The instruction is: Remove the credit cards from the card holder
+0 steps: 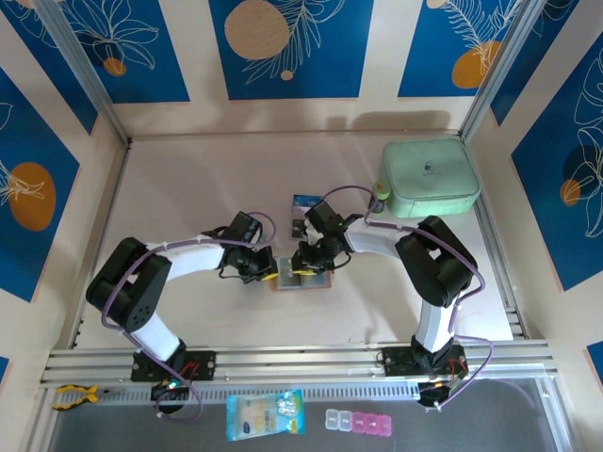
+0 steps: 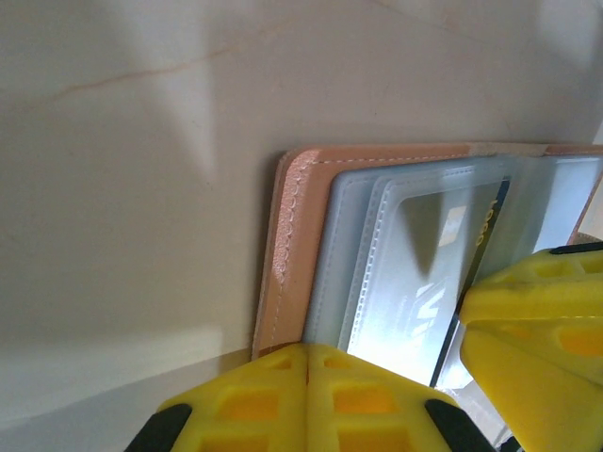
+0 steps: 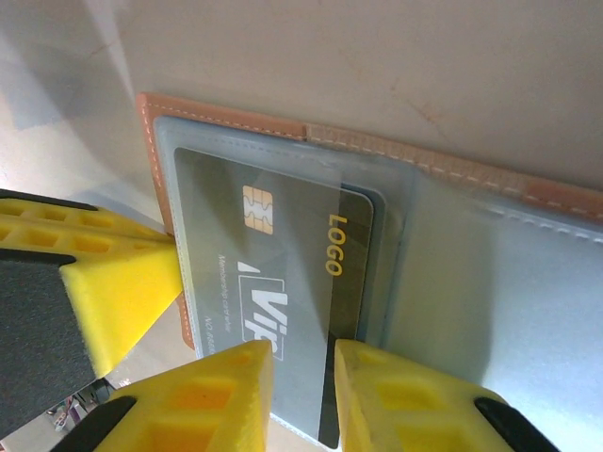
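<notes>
- The card holder [image 1: 320, 281] is lying open and flat on the surface [image 1: 188, 188], pretty much dead centre, right between the two arms.
- In the left wrist view you get its tan stitched edge [image 2: 292, 217] with the pale see-through pockets stacked on top.
- The left gripper [image 1: 267, 270] is closed up tight. In its own camera the two yellow fingers [image 2: 306, 363] sit flush together with nothing between them, tips down at the near edge of the holder.
- From the right wrist cam, that same left gripper's yellow finger [image 3: 113, 282] is butted up against the holder's tan side edge [image 3: 226, 118].
- The right gripper [image 1: 303, 266] is just a bit open, with a narrow gap between its fingers [image 3: 303, 363]. It's parked at the bottom edge of a dark grey credit card [image 3: 283, 245].
- That card has a gold chip and "LOGO" in yellow, and it's sitting in a clear pocket. Its dark strip shows in the gap, and honestly I can't tell if the fingers actually have hold of it.
- The left wrist cam catches that card's dark edge [image 2: 480, 226] too.
- A flat box or booklet is lying on the surface just behind the holder, blue at its far end with a dark patch nearer the holder.
- A mint-green case [image 1: 431, 177] sits at the back right, well apart from all this.
</notes>
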Available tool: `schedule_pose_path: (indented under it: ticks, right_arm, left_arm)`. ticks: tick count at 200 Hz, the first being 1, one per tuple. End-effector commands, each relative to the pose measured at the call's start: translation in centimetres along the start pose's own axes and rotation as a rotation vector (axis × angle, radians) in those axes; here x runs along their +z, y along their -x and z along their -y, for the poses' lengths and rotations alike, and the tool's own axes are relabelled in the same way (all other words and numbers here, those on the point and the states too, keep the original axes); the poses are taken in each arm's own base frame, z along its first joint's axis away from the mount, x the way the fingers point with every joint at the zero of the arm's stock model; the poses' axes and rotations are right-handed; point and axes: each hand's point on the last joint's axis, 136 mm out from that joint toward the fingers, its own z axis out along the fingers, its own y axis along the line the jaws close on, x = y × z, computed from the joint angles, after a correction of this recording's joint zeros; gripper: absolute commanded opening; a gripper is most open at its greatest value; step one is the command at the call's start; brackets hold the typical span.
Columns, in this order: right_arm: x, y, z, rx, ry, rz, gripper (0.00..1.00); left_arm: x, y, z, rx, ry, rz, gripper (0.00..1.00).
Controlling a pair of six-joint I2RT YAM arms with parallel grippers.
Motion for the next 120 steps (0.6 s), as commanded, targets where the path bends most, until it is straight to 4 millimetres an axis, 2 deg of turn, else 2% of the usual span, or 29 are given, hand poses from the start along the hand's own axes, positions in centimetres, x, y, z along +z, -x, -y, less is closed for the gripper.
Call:
schedule_pose_path:
  ticks: [1, 120]
  right_arm:
    - [0.5, -0.3, -0.1, -0.017, -0.009, -0.022, 0.23]
    - [0.9, -0.4, -1.1, -0.035, 0.066, -0.042, 0.18]
  left_arm:
    - [0.2, -0.3, -1.3, -0.016, 0.040, -0.021, 0.07]
    - [0.2, -0.3, -1.4, -0.016, 0.044, -0.023, 0.07]
